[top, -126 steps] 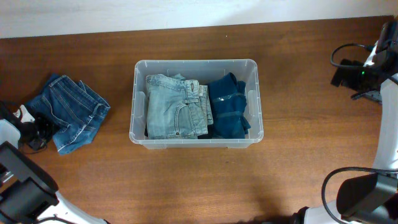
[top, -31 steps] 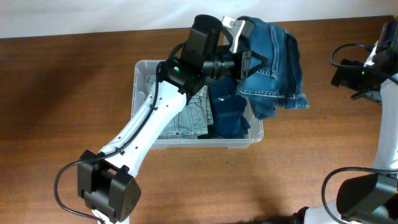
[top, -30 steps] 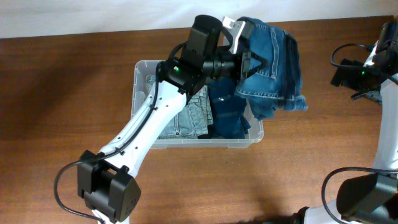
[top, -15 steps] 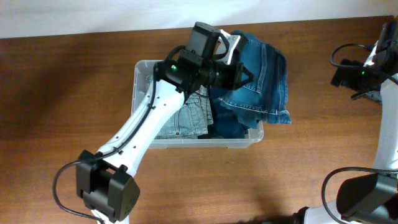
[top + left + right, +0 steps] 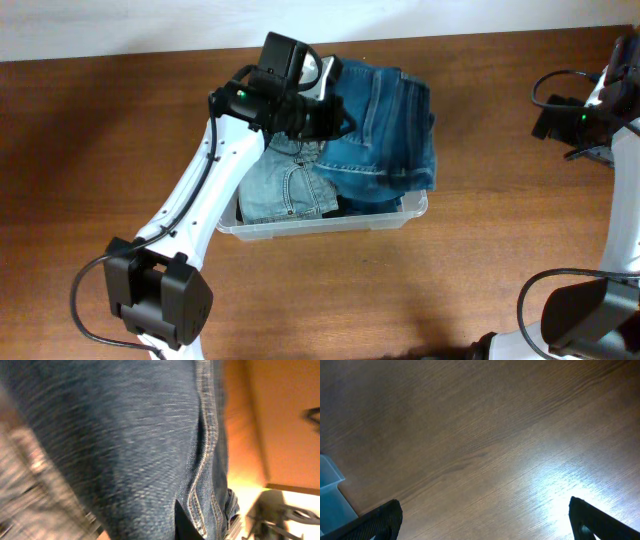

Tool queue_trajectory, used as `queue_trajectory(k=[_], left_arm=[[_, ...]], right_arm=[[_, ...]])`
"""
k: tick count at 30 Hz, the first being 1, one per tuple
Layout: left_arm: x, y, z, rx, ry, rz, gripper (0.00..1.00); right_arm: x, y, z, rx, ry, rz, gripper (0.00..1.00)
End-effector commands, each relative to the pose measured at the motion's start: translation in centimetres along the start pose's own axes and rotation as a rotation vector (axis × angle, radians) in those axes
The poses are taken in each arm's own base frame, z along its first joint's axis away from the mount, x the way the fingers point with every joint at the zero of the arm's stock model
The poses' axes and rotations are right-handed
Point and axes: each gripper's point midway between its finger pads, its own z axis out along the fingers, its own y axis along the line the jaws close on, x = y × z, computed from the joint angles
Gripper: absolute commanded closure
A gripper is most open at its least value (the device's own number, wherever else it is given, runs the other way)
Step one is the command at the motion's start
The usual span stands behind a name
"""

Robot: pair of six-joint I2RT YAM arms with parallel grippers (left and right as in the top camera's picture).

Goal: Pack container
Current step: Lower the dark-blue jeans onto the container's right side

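Found the left pincer [image 5: 333, 112] closed narrow on the left edge of the blue denim [image 5: 385, 130], holding it draped over the right half of the container [image 5: 320, 227] and covering its far right corner. Saw mostly that denim, blurred, in the left wrist view. Found the right pincer [image 5: 484, 512] spread wide over bare surface [image 5: 485, 435], holding and touching nothing. Counted one container, near the middle of the surface. Counted three garments: the held denim, pale jeans [image 5: 285, 190] lying flat in the container's left half, and a navy garment [image 5: 365, 207] showing as a sliver beneath the denim. Counted two arms: the left arm [image 5: 200, 200] slanting across the container's left rim and hiding part of it, the right arm [image 5: 590, 110] well apart at the surface's right edge.
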Motion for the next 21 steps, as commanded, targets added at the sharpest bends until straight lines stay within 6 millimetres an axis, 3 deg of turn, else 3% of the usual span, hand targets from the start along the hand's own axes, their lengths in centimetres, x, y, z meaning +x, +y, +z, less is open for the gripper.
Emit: queue_trajectory(k=[1, 8, 16, 17, 18, 19, 20, 21], left_arm=[[-0.9, 1.7, -1.7, -0.154, -0.067, 0.025, 0.99], [-0.6, 2.7, -1.9, -0.201, -0.058, 0.012, 0.99], [0.7, 5.6, -2.6, -0.363, -0.028, -0.020, 1.00], [0.8, 5.6, -2.7, -0.365, -0.023, -0.022, 0.87], [0.9, 5.6, -2.7, -0.366, -0.020, -0.023, 0.47], [0.9, 5.7, -2.7, -0.367, -0.017, -0.024, 0.15], [1.0, 5.7, -2.7, -0.369, -0.013, -0.026, 0.01], [1.1, 5.7, -2.7, -0.369, -0.010, -0.025, 0.01]], right_arm=[[-0.3, -0.2, -0.3, 0.004, -0.011, 0.011, 0.01], [-0.3, -0.2, -0.3, 0.004, -0.011, 0.011, 0.01], [-0.3, -0.2, -0.3, 0.004, -0.011, 0.011, 0.01], [-0.3, -0.2, -0.3, 0.004, -0.010, 0.011, 0.02], [-0.3, -0.2, -0.3, 0.004, -0.010, 0.011, 0.01], [-0.3, -0.2, -0.3, 0.004, -0.010, 0.011, 0.01], [-0.3, -0.2, -0.3, 0.004, -0.010, 0.011, 0.02], [-0.3, -0.2, -0.3, 0.004, -0.011, 0.011, 0.01]])
